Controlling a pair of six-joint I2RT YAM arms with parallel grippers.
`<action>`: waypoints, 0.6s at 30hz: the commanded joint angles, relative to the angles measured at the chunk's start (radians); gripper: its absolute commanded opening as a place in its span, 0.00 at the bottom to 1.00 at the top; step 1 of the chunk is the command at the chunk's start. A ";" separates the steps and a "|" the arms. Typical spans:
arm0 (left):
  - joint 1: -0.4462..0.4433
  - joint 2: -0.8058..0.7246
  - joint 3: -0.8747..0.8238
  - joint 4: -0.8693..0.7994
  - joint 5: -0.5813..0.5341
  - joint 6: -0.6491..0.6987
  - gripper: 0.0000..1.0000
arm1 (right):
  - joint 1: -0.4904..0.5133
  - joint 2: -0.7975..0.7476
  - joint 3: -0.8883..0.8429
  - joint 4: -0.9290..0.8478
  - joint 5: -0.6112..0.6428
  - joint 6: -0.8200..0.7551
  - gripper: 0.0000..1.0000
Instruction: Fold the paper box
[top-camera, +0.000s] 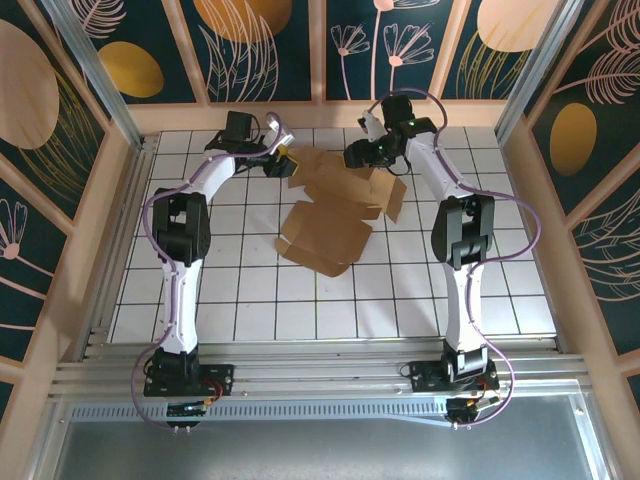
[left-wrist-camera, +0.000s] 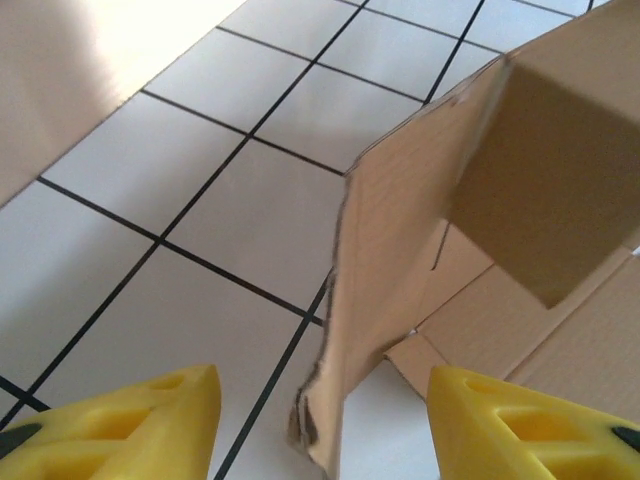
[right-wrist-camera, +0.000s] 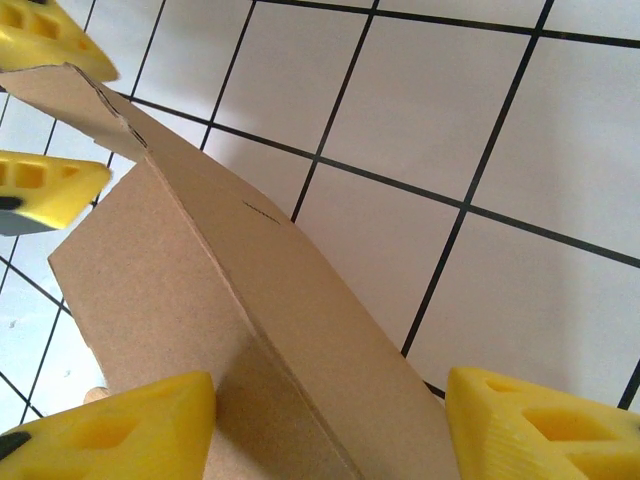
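Observation:
The paper box (top-camera: 335, 215) is a brown, partly folded cardboard sheet lying mid-table, its far flaps raised between the two arms. My left gripper (top-camera: 283, 160) is at the box's far left corner. In the left wrist view it (left-wrist-camera: 325, 400) is open, and a frayed upright flap (left-wrist-camera: 380, 260) stands between the yellow fingers (left-wrist-camera: 150, 420) with a gap on both sides. My right gripper (top-camera: 358, 155) is at the far right side. In the right wrist view it (right-wrist-camera: 330, 385) is open astride a folded ridge of the box (right-wrist-camera: 250, 300), and the left gripper's fingers (right-wrist-camera: 45, 185) flank the flap's tip.
White tiles with black grout (top-camera: 250, 300) cover the table. A wooden rim (top-camera: 330, 115) and patterned walls close it in at the back and sides. The arm bases stand on a metal rail (top-camera: 320, 375) at the near edge.

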 joint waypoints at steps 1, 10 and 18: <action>-0.019 0.039 0.061 -0.027 0.073 0.028 0.53 | 0.012 0.029 0.024 -0.037 0.029 -0.012 0.63; -0.062 0.002 -0.021 -0.019 0.032 0.001 0.22 | 0.025 0.033 0.015 -0.029 0.063 0.001 0.63; -0.086 -0.171 -0.277 0.221 -0.053 -0.197 0.04 | 0.044 0.024 -0.021 0.023 0.095 0.049 0.60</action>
